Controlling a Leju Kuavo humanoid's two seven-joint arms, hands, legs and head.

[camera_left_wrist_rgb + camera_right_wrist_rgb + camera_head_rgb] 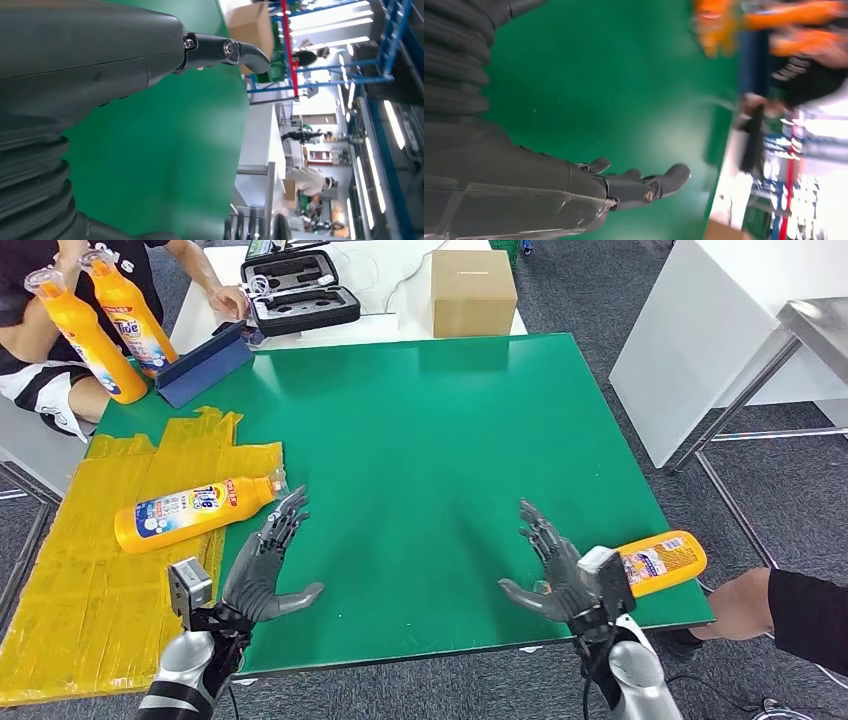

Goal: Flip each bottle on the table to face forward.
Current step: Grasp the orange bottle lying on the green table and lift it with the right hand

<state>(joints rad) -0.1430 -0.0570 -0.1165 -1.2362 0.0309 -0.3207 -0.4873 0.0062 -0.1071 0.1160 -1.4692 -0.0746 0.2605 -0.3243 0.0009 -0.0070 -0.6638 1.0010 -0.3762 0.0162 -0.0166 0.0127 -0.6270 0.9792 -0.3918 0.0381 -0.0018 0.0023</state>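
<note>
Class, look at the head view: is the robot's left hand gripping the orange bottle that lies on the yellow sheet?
No: the left hand is open with fingers spread, just beside the lying orange bottle, holding nothing.

Green surface (430, 440), with yellow taped sheeting (90, 570) covering its left part. Blue folder (205, 363) at the far left corner. Behind, on a white table (390, 285): open black case (298, 290) and cardboard box (472, 292). Seated person (50, 300) at far left. Second person's dark sleeve (808, 620) at near right.
</note>
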